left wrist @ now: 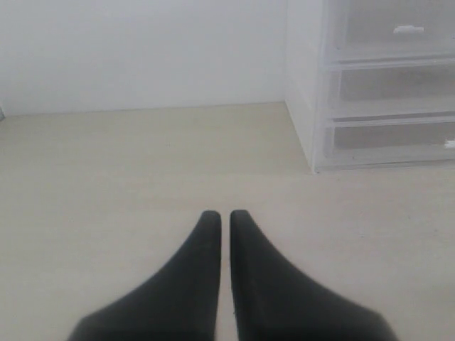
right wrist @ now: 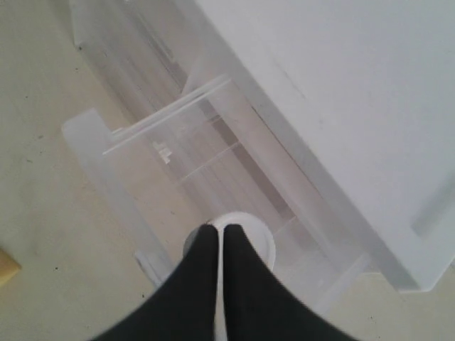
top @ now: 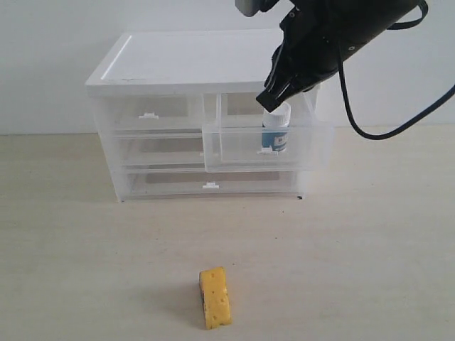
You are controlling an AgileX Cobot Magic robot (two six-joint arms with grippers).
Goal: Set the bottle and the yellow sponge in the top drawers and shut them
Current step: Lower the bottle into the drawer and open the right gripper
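Now bottle (top: pixel 276 133) upright in open top-right drawer (top: pixel 234 150); sponge (top: pixel 214 297) on table (top: pixel 355 249); both jaws together, right perhaps touching cap (right wrist: pixel 257 238).

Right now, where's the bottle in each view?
Exterior: the bottle stands upright in the open top right drawer, right of centre.
Left wrist: not in it.
Right wrist: only its white cap shows, just beyond the right gripper tips.
Shared landmark: the drawer cabinet, in all three.
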